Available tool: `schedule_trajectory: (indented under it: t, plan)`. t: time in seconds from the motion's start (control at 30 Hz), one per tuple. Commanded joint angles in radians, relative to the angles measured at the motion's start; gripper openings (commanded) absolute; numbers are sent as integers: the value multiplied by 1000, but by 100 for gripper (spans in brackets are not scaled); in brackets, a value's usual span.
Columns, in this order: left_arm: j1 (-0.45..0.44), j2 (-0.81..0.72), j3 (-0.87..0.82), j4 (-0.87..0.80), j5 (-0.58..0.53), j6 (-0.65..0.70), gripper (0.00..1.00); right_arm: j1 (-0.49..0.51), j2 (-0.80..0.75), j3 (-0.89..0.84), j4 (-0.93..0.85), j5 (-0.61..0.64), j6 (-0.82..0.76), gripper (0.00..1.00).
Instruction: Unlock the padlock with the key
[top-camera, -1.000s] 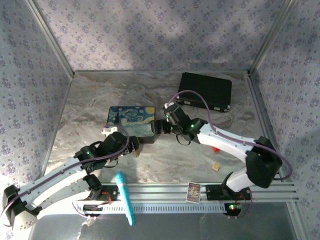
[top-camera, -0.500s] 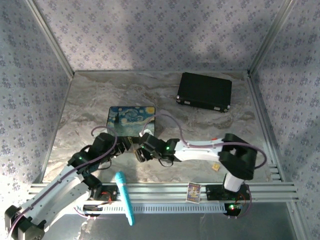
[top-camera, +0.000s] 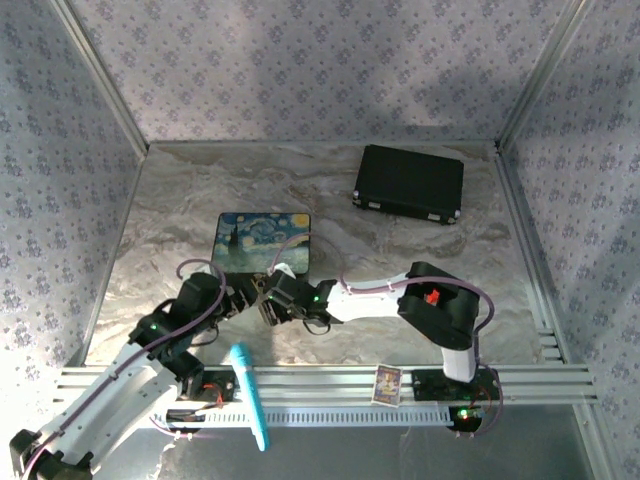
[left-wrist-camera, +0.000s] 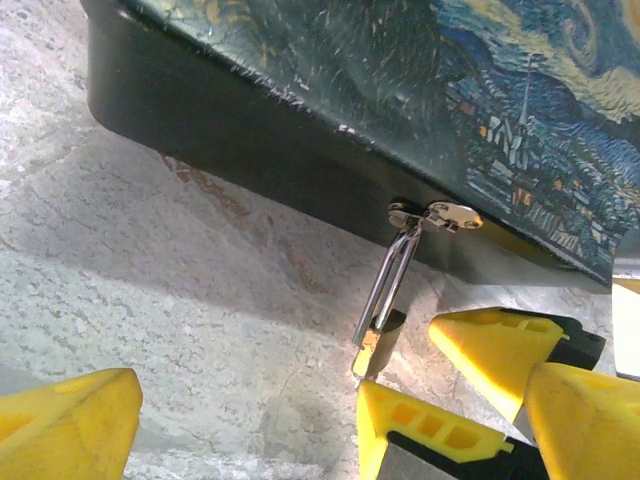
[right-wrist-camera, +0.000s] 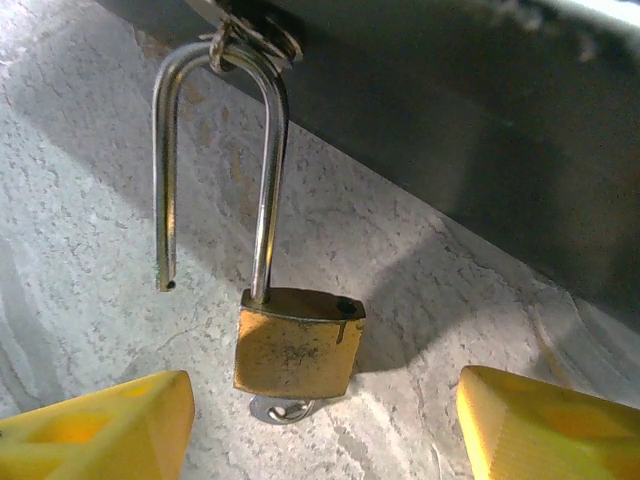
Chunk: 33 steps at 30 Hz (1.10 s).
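- Small scuffed brass padlock (right-wrist-camera: 298, 342), hanging at a tilt from box; silvery shackle sprung open, one leg free, other looped through box hasp (right-wrist-camera: 245, 35).
- Silvery key (right-wrist-camera: 283, 408), poking from padlock's underside, mostly hidden.

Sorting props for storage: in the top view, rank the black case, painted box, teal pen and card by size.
Largest: black case and painted box, about alike, box partly covered.
Then teal pen.
Smallest: card.

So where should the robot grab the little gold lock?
I'd grab the lock by its gold body, pinching the two narrow sides, coming from the side away from the box. Its loop is hooked in the box's latch, and the key pokes out underneath.
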Motion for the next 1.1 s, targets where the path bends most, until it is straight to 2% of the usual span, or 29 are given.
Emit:
schedule_trajectory:
  t: [0.0,0.37,0.53,0.7,0.93,1.07]
  plan:
    - [4,-5,3,-3,6,-1,97,-7,40,43,-6,15,11,69]
    - [4,-12,1,-18,-1,-2,97,-10,86,40,50,13,3,56]
    - [4,-29,-5,-23,2,5,97,-7,96,63,40,15,-21,42]
    - [3,-28,-12,-20,5,8,97,-5,84,53,25,35,-34,21]
    - [4,7,21,-15,4,52,97,-10,18,-23,8,68,9,17]
    - [-5,27,57,38,24,155,100,-22,-25,-66,-25,78,22,15]
